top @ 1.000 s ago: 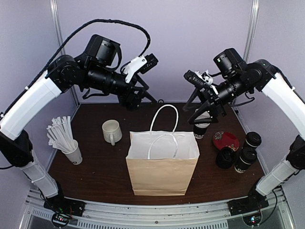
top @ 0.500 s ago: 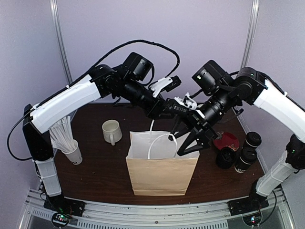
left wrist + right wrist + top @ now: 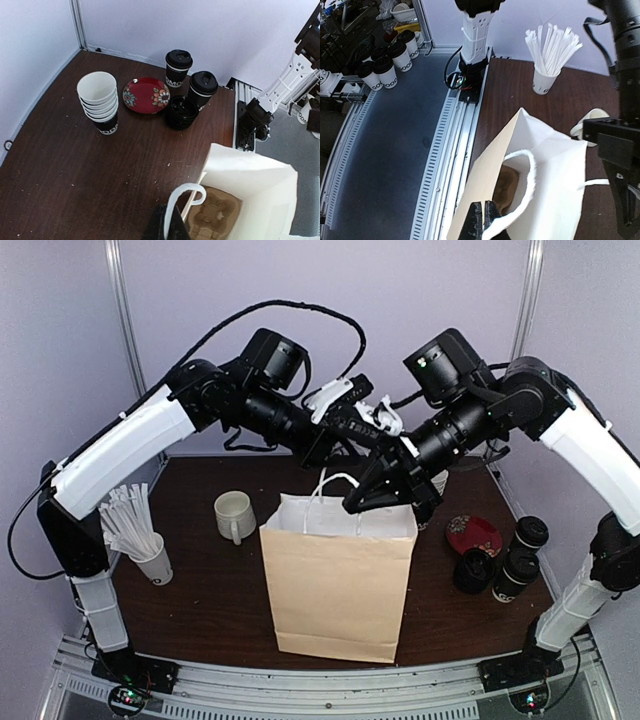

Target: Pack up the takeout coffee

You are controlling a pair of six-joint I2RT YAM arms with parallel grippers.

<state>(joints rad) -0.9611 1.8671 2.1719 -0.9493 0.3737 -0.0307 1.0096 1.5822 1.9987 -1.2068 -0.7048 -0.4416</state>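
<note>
The left fingers (image 3: 152,230) were clenched on one handle (image 3: 168,207) of the paper bag (image 3: 335,580). The right fingers (image 3: 474,225) were clenched on the other handle (image 3: 534,175). The bag stood open near the table's (image 3: 200,585) front edge, perhaps lifted slightly. One lidded cup (image 3: 529,532) and a second lidded cup (image 3: 514,577) stood outside it by the right edge, beside a lid stack (image 3: 472,570) and a red plate (image 3: 474,535).

We see the white-shelled left arm (image 3: 115,460) and right arm (image 3: 600,455), both with black joints. A ribbed black cable (image 3: 270,308) loops above the left arm. The left gripper (image 3: 160,222) and right gripper (image 3: 481,210) are black.
</note>
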